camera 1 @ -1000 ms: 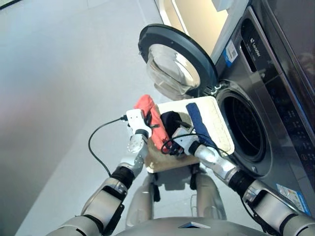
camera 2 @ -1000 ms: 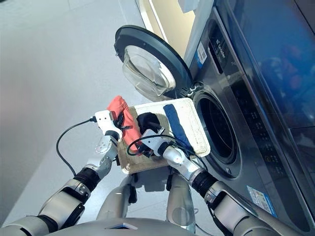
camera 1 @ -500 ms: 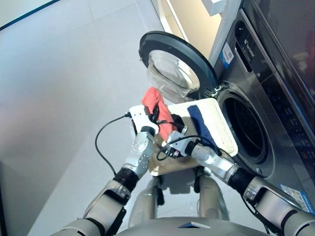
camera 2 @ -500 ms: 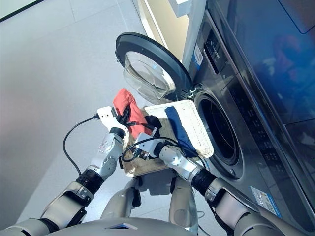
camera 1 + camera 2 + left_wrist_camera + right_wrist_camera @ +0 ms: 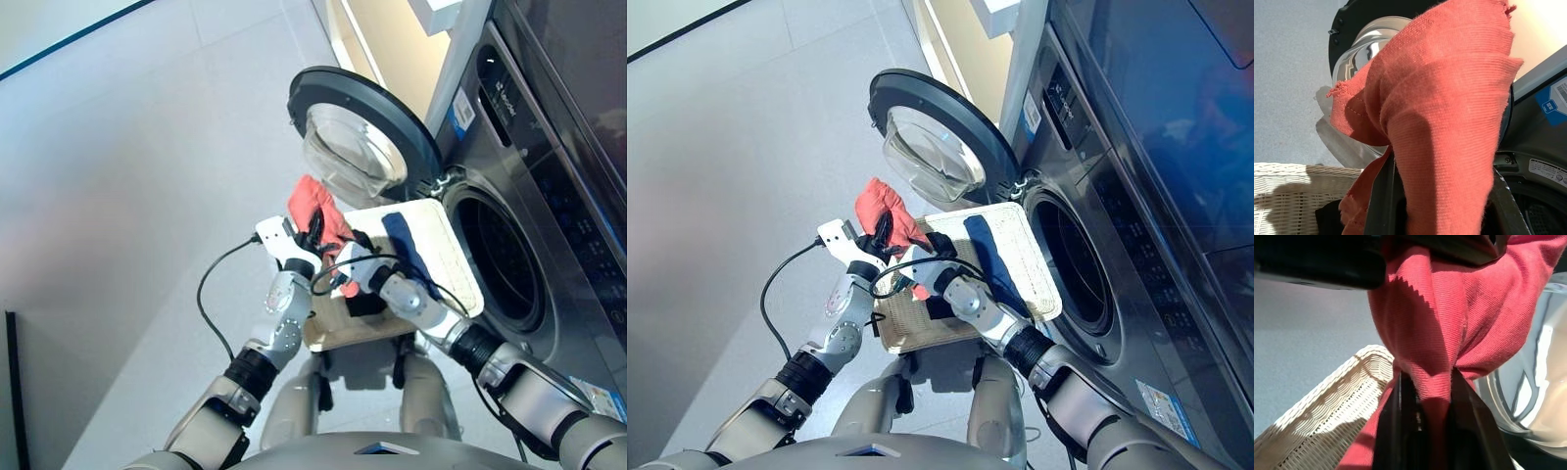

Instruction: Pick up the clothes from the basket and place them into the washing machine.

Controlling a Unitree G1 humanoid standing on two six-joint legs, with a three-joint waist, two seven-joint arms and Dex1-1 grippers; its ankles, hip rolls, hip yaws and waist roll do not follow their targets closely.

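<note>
Gaping at 3 o'clock of the basket (image 5: 453, 257): the washing machine (image 5: 509, 196), its glass door (image 5: 361, 137) swinging out at 12 o'clock, bare floor (image 5: 127, 196) stretching toward 9 o'clock. Lifting the coral garment (image 5: 315, 206) over the basket's 10 o'clock corner, left hand (image 5: 315, 227) and right hand (image 5: 345, 266) both pinching it. Lying in the basket: black garment (image 5: 364, 302) and navy garment (image 5: 402, 245).
</note>
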